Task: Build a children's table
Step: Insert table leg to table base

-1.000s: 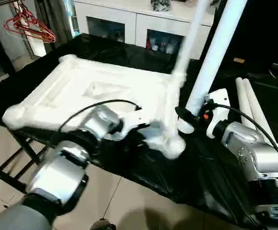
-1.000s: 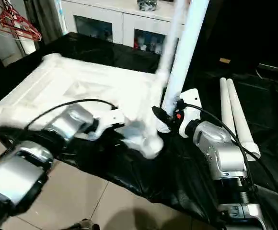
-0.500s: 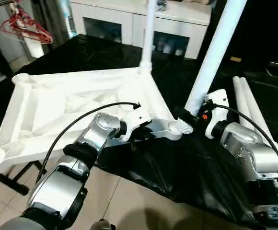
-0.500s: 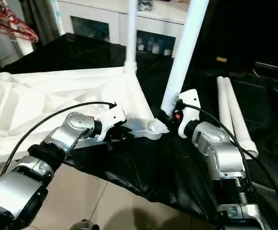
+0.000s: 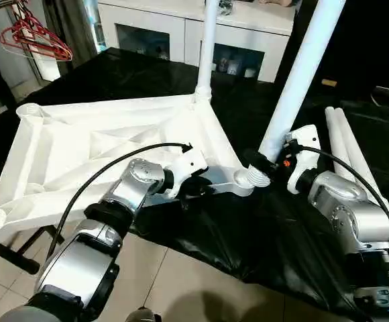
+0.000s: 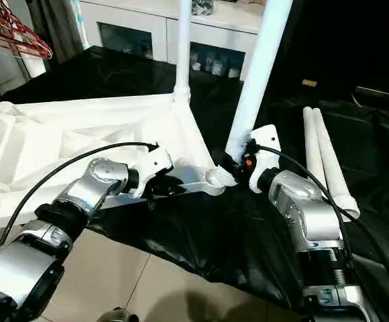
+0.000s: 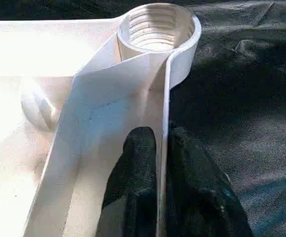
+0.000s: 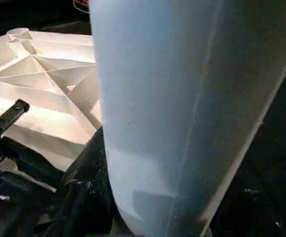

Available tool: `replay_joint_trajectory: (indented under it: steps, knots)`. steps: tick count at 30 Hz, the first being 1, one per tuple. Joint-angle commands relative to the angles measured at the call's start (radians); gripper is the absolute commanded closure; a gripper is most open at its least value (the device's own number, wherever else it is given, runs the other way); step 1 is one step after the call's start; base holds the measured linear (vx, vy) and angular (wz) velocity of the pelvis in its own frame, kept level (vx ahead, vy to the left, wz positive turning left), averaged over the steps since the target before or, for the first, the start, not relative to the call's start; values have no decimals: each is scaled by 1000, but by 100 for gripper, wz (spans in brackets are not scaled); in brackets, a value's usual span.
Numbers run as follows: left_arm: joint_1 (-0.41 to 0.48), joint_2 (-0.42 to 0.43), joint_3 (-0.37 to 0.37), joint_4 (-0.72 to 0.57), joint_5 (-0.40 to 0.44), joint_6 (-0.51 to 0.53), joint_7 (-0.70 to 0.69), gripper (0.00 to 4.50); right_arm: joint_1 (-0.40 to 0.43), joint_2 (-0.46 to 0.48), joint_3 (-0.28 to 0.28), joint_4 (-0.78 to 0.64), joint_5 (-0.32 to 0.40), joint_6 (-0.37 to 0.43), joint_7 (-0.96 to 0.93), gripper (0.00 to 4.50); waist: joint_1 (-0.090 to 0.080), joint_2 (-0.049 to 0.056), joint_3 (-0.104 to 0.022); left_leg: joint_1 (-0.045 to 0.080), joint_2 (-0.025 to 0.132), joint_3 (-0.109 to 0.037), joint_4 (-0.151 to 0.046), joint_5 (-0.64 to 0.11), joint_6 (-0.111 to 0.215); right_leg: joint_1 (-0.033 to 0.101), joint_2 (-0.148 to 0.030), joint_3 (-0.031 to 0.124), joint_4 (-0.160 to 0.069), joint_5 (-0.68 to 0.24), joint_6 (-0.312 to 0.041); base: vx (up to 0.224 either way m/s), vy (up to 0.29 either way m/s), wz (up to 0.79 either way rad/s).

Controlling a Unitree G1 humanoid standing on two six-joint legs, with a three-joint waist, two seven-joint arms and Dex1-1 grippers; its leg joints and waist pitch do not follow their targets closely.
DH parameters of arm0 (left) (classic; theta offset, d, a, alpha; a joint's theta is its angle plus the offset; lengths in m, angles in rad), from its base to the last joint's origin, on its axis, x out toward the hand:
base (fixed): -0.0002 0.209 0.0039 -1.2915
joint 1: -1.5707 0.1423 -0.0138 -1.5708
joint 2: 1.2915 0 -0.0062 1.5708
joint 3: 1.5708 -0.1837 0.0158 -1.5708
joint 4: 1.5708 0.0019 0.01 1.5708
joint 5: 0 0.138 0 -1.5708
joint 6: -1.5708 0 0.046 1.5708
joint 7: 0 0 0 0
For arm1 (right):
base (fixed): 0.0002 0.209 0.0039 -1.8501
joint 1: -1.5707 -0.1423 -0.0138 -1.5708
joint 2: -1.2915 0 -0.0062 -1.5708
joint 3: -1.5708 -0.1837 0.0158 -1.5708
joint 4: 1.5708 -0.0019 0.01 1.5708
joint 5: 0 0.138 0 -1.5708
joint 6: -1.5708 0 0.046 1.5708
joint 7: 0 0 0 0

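Inspection finds, as we read it, the white ribbed plastic table top [image 5: 107, 144] underside-up at ten o'clock on the black sheet [image 5: 248, 228], its near rim pinched by the closed left gripper [image 7: 161, 143], while the right gripper [image 5: 265, 164] clasps a white tube leg [image 5: 295, 80] upright beside the threaded corner socket [image 7: 156, 25].

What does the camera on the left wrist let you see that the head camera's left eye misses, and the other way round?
Left wrist view: the ridged thread inside the empty corner socket, and the left gripper pinching the table top's thin rim.

Left eye view: one leg already standing in the far corner, the right gripper holding a second leg upright, two spare legs lying on the black sheet, the cabinet.

Both: the upturned white table top and that socket.
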Motion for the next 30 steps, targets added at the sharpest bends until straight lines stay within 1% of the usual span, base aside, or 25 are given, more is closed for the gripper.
replay_joint_trajectory:
  steps: [1, 3, 5, 6, 7, 9, 11, 12, 13, 14, 17, 19, 20, 25, 30]
  knots:
    - [9, 4, 4, 19, -6, 7, -3, 417, -24, 5, -9, 24, 9, -7, 15, 258, 3, -10, -74, 20, 56, -22, -67, -179, 43, 55, -108, 60, -88, -273, -152, 0, 0, 0]
    - [13, 9, -4, 18, 0, 5, -18, 438, -32, 8, -5, 43, 10, -6, 21, 258, 2, -9, -74, 19, 55, -21, -67, -181, 44, 55, -108, 60, -89, -274, -157, 0, 0, 0]
    - [16, 10, -6, 16, 3, 3, -19, 445, -37, 9, 0, 52, 11, -2, 31, 258, 2, -9, -75, 18, 56, -21, -67, -173, 45, 57, -108, 61, -87, -264, -158, 0, 0, 0]
    - [20, 11, -7, 13, 5, 2, -22, 450, -47, 11, 11, 69, 5, -6, 40, 258, 1, -15, -76, 17, 57, -21, -67, -162, 49, 58, -108, 61, -83, -244, -162, 0, 0, 0]
    - [26, 15, -16, 4, 10, 3, -37, 450, -59, 14, 21, 90, -1, -6, 48, 258, 1, -12, -77, 17, 56, -21, -66, -154, 52, 58, -109, 60, -80, -229, -169, 0, 0, 0]
    - [32, 18, -24, -4, 14, 0, -49, 450, -66, 16, 28, 102, -4, -4, 53, 258, 0, -15, -75, 17, 55, -19, -66, -152, 55, 57, -109, 61, -82, -234, -168, 0, 0, 0]
    - [38, 23, -33, -11, 22, -6, -56, 450, -74, 17, 38, 115, -8, 1, 61, 258, 0, -15, -75, 16, 57, -20, -67, -148, 57, 58, -110, 61, -80, -236, -166, 0, 0, 0]
    - [40, 25, -37, -13, 27, -9, -58, 450, -77, 17, 43, 121, -11, 2, 65, 258, 0, -14, -76, 17, 58, -21, -66, -145, 57, 57, -110, 61, -79, -231, -168, 0, 0, 0]
    - [48, 31, -46, -22, 31, -15, -75, 450, -87, 22, 55, 145, -22, -7, 71, 258, 0, -16, -76, 18, 59, -20, -66, -143, 57, 55, -109, 62, -78, -221, -170, 0, 0, 0]
    - [50, 32, -47, -25, 32, -15, -79, 450, -90, 24, 57, 151, -25, -10, 74, 258, -1, -16, -76, 16, 58, -21, -67, -141, 57, 57, -110, 62, -76, -217, -173, 0, 0, 0]
    - [56, 34, -46, -39, 25, -10, -99, 450, -100, 31, 60, 175, -30, -15, 78, 258, -1, -13, -75, 18, 59, -19, -67, -144, 52, 54, -110, 63, -78, -221, -175, 0, 0, 0]
    - [58, 36, -47, -45, 22, -13, -111, 450, -103, 33, 63, 184, -32, -18, 81, 258, 0, -14, -75, 18, 59, -19, -68, -146, 50, 55, -110, 63, -77, -219, -175, 0, 0, 0]
    - [64, 41, -51, -61, 20, -11, -126, 450, -111, 34, 68, 213, -39, -30, 81, 258, 0, -14, -74, 19, 60, -19, -68, -151, 49, 54, -111, 63, -77, -225, -175, 0, 0, 0]
    - [70, 44, -49, -84, 9, -2, -149, 450, -123, 39, 65, 252, -44, -44, 86, 258, 0, -14, -74, 20, 60, -19, -69, -164, 41, 55, -111, 63, -80, -255, -169, 0, 0, 0]
    - [76, 43, -44, -100, 5, 5, -160, 450, -126, 49, 54, 285, -39, -50, 94, 259, -3, -15, -75, 18, 60, -20, -69, -154, 43, 56, -111, 63, -76, -224, -177, 0, 0, 0]
